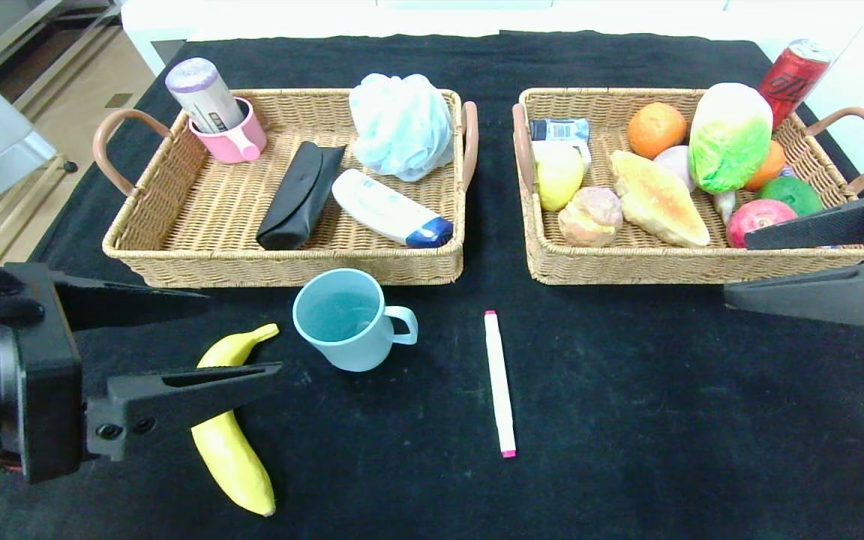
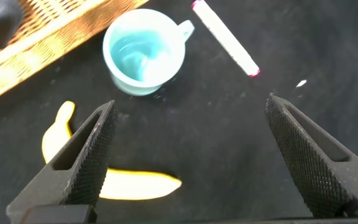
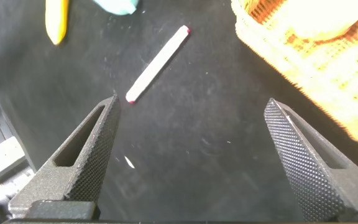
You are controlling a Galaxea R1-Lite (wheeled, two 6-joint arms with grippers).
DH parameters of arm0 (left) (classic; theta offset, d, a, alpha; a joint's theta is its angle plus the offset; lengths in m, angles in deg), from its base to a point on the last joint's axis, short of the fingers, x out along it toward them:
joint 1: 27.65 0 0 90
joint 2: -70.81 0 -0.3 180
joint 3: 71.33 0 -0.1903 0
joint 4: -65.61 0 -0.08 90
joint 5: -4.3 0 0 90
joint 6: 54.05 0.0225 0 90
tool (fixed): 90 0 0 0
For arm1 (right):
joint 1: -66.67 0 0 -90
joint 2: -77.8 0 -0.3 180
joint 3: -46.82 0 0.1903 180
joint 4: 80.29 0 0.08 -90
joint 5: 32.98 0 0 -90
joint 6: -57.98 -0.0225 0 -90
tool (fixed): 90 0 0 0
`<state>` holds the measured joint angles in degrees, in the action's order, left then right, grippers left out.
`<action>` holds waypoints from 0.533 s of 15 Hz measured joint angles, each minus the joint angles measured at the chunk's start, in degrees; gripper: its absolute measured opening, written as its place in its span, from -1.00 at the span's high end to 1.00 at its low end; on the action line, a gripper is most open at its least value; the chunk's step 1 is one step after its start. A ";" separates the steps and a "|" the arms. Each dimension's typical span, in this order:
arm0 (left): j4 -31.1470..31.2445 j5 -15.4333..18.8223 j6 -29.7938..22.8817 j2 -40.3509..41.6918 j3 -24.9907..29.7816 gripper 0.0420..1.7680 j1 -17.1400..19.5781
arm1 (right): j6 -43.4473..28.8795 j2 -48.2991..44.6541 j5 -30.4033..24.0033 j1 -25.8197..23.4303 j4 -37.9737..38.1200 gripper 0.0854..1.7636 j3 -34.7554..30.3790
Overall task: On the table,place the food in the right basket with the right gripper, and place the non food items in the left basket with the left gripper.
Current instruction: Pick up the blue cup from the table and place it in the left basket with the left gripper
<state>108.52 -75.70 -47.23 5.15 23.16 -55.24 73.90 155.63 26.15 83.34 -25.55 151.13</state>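
Note:
A yellow banana (image 1: 233,442), a light blue cup (image 1: 346,319) and a white marker with a pink tip (image 1: 499,382) lie on the black cloth in front of two wicker baskets. My left gripper (image 1: 241,334) is open and empty, hovering over the banana beside the cup. In the left wrist view the cup (image 2: 145,53), banana (image 2: 120,183) and marker (image 2: 224,37) show beyond its fingers (image 2: 92,149). My right gripper (image 1: 739,270) is open and empty at the right basket's (image 1: 702,266) front right corner. In the right wrist view the marker (image 3: 157,63) lies ahead.
The left basket (image 1: 289,266) holds a pink cup with a roll, a black case, a white tube and a blue bath sponge. The right basket holds fruit, bread, cabbage and a small carton. A red can (image 1: 792,75) stands in its back right corner.

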 joint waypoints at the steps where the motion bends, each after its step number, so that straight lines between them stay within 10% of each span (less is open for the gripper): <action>1: 0.02 -0.41 -0.02 -0.30 0.02 -0.94 0.00 | 2.27 -0.77 -2.26 -1.87 -0.02 -0.92 -0.83; 8: 2.67 -3.33 -1.56 -3.91 -2.43 -0.94 0.09 | 8.06 -4.24 -9.01 -10.93 -0.11 -0.92 -6.53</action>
<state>111.19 -79.03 -48.79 1.24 20.73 -55.15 81.96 151.39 17.15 72.40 -25.66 144.60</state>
